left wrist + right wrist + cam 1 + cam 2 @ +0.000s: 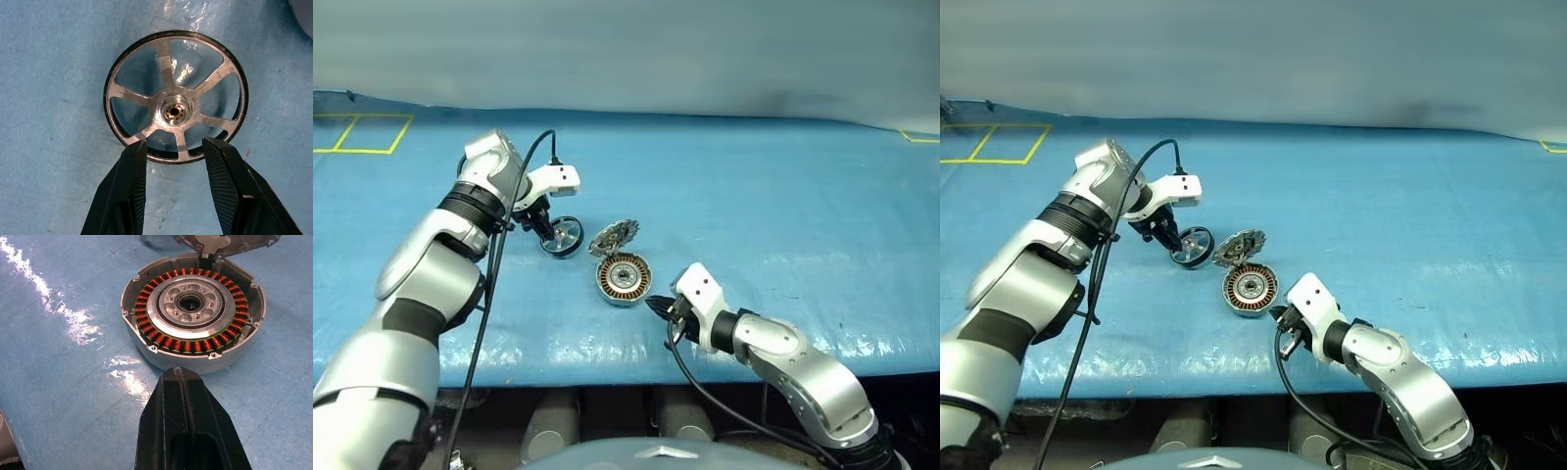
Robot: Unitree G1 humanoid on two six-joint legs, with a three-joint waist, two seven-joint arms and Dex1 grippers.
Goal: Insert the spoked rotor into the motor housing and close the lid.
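Observation:
The spoked rotor [176,98], a dark ring with silver spokes and a shiny hub, lies on the blue mat left of the motor housing [624,278]. My left gripper [173,147] points steeply down over it and is partly open, one fingertip on each side of a spoke at the near rim. The housing's copper windings [186,345] circle a silver centre. The lid [614,237] stands tilted up at the housing's far edge. My right gripper [178,374] is shut with nothing in it, just in front of the housing and not touching it.
The blue mat [773,225] covers the table, and its front edge runs under my right forearm. Yellow tape squares [362,132] mark the far left corner. A black cable [489,294] hangs along my left arm.

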